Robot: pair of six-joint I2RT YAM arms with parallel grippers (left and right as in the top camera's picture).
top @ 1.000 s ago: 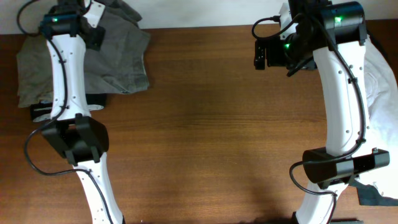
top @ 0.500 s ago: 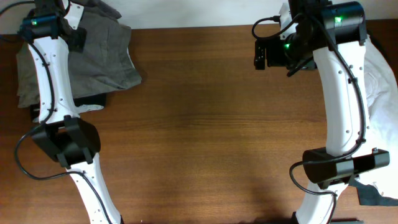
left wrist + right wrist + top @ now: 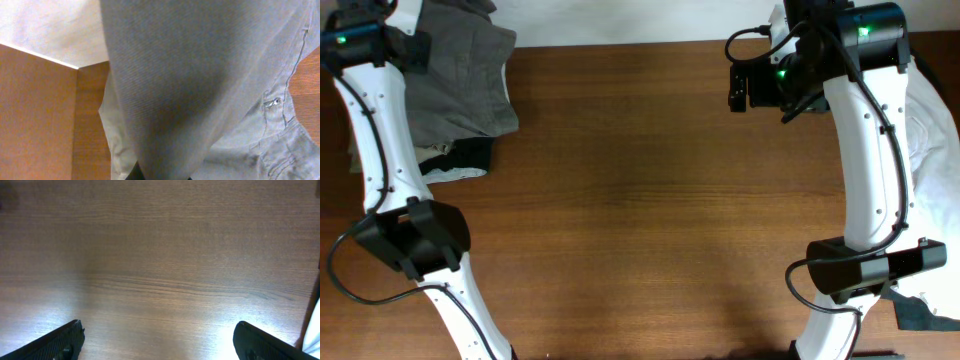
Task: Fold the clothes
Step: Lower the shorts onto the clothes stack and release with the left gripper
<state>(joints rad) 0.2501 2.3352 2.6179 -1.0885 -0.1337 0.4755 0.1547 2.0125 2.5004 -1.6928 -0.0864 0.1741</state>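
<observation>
The grey-olive shorts (image 3: pixel 460 80) hang from my left gripper, lifted above the table's far left corner. My left gripper (image 3: pixel 410 42) is shut on them; in the left wrist view the grey fabric (image 3: pixel 200 75) fills the frame and runs into the jaws (image 3: pixel 160 176). A pale beige layer (image 3: pixel 114 140) shows beside it. A black-and-white garment (image 3: pixel 460 160) lies under the shorts' front edge. A white shirt (image 3: pixel 935 130) lies at the right edge. My right gripper (image 3: pixel 745 88) (image 3: pixel 160 342) is open and empty above bare wood.
The brown wooden table (image 3: pixel 640 220) spans the view, with its back edge against a white wall (image 3: pixel 620 20). A dark cloth (image 3: pixel 920 315) lies at the front right corner beside the right arm's base.
My left arm has swung left, dragging the grey shorts left with it. More of the black-and-white garment shows. The right arm has not moved.
</observation>
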